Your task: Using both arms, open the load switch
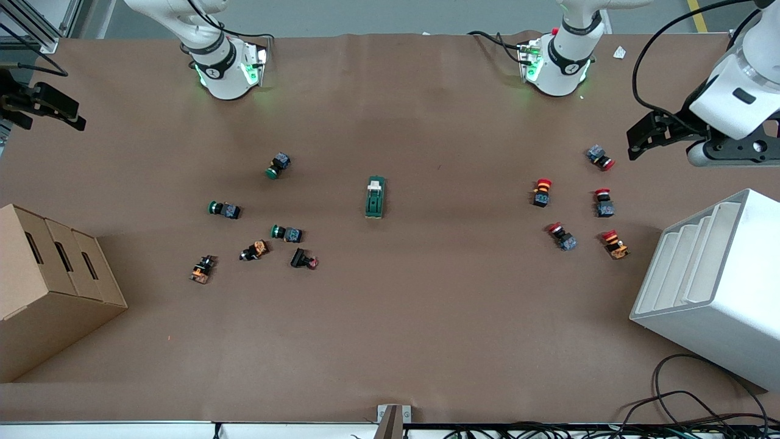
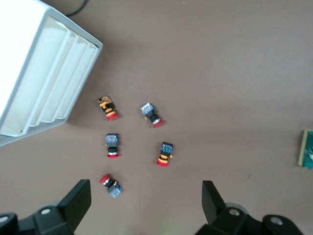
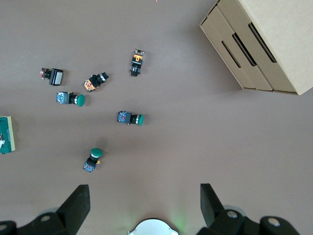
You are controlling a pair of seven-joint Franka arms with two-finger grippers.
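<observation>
The load switch point(image 1: 375, 197), a dark-green oblong block with a white lever piece at the end toward the arms' bases, lies flat in the middle of the table. Only its edge shows in the left wrist view point(image 2: 307, 149) and in the right wrist view point(image 3: 5, 134). My left gripper point(image 1: 646, 137) hangs open over the left arm's end of the table, its fingers point(image 2: 80, 193) wide apart around nothing. At the right arm's end of the table, my right gripper point(image 1: 61, 113) is also open and holds nothing point(image 3: 144, 193). Both are well away from the switch.
Several red-capped push-buttons point(image 1: 541, 191) lie toward the left arm's end, and several green-capped and other buttons point(image 1: 224, 209) toward the right arm's end. A cardboard box point(image 1: 49, 286) and a white slotted rack point(image 1: 719, 286) stand at the two ends. Cables point(image 1: 688, 408) trail at the near edge.
</observation>
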